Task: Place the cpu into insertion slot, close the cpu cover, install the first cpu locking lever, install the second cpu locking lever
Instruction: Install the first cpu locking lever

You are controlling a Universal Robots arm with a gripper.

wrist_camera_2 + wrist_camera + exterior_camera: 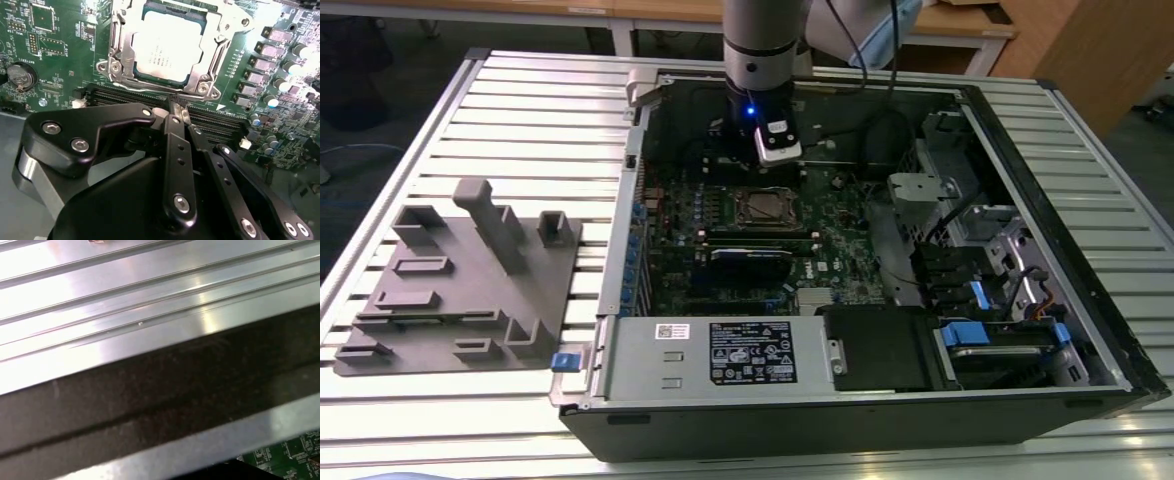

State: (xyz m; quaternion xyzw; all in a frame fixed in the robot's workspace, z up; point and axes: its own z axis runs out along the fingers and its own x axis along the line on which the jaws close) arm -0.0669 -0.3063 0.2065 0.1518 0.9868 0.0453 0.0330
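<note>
The cpu (167,47) has a dull, brushed silver metal top; the cpu cover (120,47) around it is bright, glossy metal; the gripper (177,112) looks matt black metal with shiny screw heads; the motherboard (60,55) is smooth green laminate; the table (534,110) is ribbed, reflective aluminium.

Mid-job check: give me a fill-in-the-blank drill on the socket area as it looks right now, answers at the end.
1. The cpu lies in the socket with its silver-grey metal top facing ____.
2. The cpu cover is a silvery metal frame lying ____ over the cpu's edges.
3. In the second wrist view the gripper has its fingertips pressed ____, just off the socket's edge.
4. The green board around the socket is the ____.

Missing words: up; closed; together; motherboard
</note>
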